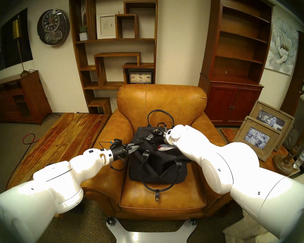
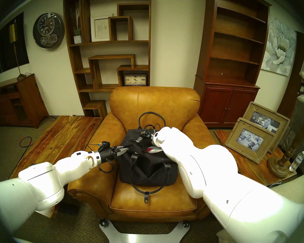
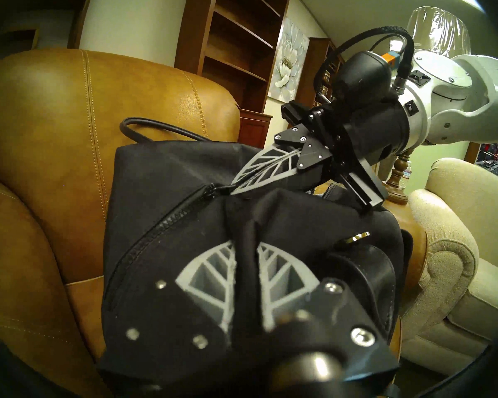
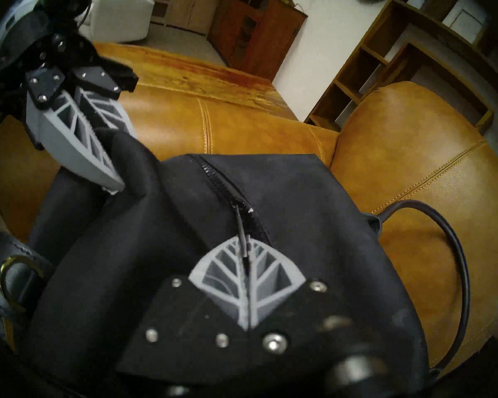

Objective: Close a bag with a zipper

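A black fabric bag rests on the seat of a tan leather armchair, one loop handle hanging forward and one lying behind. The zipper runs along its top and is closed on the left stretch. My right gripper is shut on the thin black zipper pull near the middle of the top. At the bag's left end, my left gripper is shut on a raised fold of the fabric. Under my right forearm the bag gapes, showing something red and white.
The armchair's arms rise close on both sides of the bag. A wooden table stands on the left. On the right are leaning picture frames, a lamp base, a water bottle and a cream armchair.
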Robot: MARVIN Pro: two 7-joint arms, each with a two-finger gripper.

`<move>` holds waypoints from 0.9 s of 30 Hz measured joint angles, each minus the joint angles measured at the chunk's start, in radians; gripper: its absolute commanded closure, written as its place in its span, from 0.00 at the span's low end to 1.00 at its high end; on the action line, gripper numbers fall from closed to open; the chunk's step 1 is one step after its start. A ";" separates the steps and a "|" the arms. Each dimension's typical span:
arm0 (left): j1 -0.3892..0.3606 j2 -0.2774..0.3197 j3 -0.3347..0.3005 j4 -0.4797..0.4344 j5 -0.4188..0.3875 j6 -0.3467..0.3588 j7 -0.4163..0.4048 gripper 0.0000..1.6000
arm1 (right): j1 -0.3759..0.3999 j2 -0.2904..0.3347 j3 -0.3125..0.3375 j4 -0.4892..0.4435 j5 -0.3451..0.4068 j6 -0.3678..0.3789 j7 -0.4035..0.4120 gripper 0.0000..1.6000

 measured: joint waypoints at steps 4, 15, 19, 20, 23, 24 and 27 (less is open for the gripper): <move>0.001 0.002 -0.003 0.002 0.000 -0.006 -0.013 0.95 | 0.003 0.012 0.060 0.010 0.052 -0.003 0.060 1.00; 0.006 0.014 -0.012 0.017 0.001 -0.023 -0.039 0.93 | 0.018 0.056 0.209 0.042 0.169 0.077 0.216 1.00; 0.007 0.016 -0.016 0.022 0.001 -0.029 -0.045 0.94 | 0.019 0.071 0.252 0.046 0.197 0.118 0.255 1.00; 0.007 0.016 -0.016 0.023 0.001 -0.030 -0.046 0.96 | 0.019 0.073 0.258 0.046 0.200 0.125 0.262 1.00; 0.008 0.017 -0.018 0.025 0.002 -0.034 -0.047 0.96 | 0.019 0.087 0.281 0.047 0.212 0.151 0.285 1.00; 0.008 0.017 -0.018 0.025 0.002 -0.035 -0.047 0.98 | 0.019 0.090 0.285 0.047 0.215 0.157 0.291 1.00; 0.008 0.018 -0.021 0.027 0.002 -0.038 -0.048 1.00 | 0.017 0.107 0.302 0.046 0.222 0.173 0.310 1.00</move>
